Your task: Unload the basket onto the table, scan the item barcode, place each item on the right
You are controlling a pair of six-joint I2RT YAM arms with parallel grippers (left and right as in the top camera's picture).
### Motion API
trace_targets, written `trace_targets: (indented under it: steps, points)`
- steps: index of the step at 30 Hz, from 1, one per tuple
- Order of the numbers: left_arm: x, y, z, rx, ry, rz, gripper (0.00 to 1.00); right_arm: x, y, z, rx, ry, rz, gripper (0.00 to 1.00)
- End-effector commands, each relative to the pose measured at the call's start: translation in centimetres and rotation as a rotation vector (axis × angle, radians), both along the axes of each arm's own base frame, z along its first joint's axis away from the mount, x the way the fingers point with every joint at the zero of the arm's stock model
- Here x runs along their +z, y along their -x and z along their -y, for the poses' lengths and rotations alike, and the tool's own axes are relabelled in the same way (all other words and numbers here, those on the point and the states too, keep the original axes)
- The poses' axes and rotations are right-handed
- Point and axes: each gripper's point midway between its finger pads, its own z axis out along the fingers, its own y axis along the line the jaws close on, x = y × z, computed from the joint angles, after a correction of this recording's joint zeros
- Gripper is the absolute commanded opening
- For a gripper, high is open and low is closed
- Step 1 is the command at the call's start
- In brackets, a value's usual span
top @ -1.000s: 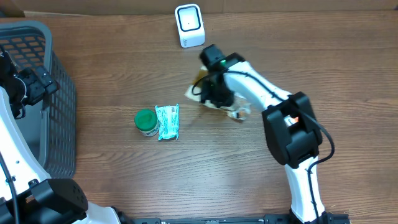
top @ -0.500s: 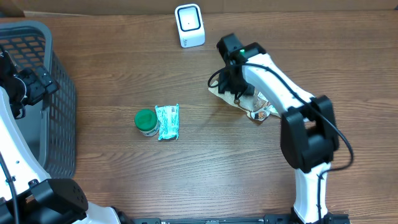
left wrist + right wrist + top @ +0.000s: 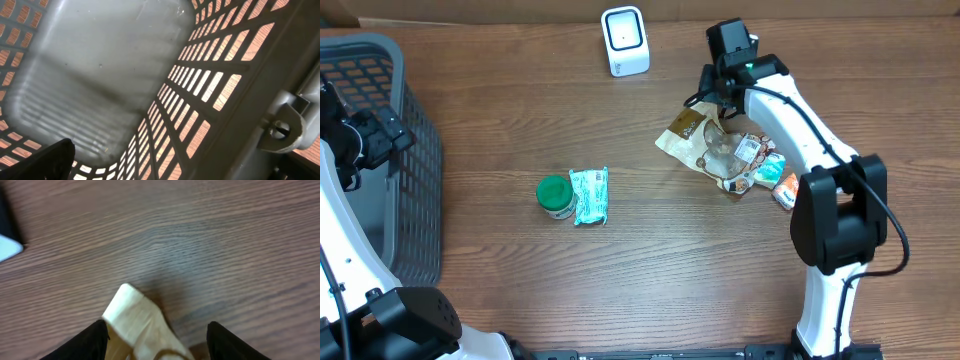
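The white barcode scanner (image 3: 624, 40) stands at the back of the table, and its edge (image 3: 7, 247) shows at the left of the right wrist view. A tan packet (image 3: 682, 132) lies to its right with a clear bag of snack items (image 3: 738, 160). My right gripper (image 3: 713, 88) hovers just behind this pile. It is open, and the tan packet's corner (image 3: 135, 315) lies below its fingers, apart from both. My left gripper (image 3: 375, 135) is open above the grey basket, with both fingers (image 3: 37, 160) in view.
The grey mesh basket (image 3: 415, 190) fills the left edge of the table. A green-lidded jar (image 3: 554, 196) and a green-and-white packet (image 3: 589, 194) lie side by side left of centre. An orange item (image 3: 786, 190) lies beside the right arm.
My right gripper has swept right and toward the back, and the tan packet and clear bag have shifted right with it and spread out. The left arm has stayed still.
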Motion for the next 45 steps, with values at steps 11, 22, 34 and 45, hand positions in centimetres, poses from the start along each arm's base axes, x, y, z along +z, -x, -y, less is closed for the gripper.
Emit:
trace_targets:
  steps: [11, 22, 34, 45]
  points:
    - [-0.4, 0.1, -0.4, -0.004, -0.007, -0.017, 1.0, -5.1, 2.7, -7.8, 0.343, -0.306, -0.176, 0.64]
    - [-0.4, 0.1, -0.4, -0.004, -0.007, -0.017, 1.0, -5.6, 10.8, -16.2, 0.693, -0.324, -0.342, 0.64]
    - [-0.4, 0.1, -0.4, -0.004, -0.007, -0.017, 1.0, -1.6, 17.4, -20.1, 0.866, -0.28, -0.468, 0.62]
    - [-0.4, 0.1, -0.4, -0.004, -0.007, -0.017, 1.0, 7.9, 14.5, -7.3, 0.428, -0.222, -0.432, 0.7]
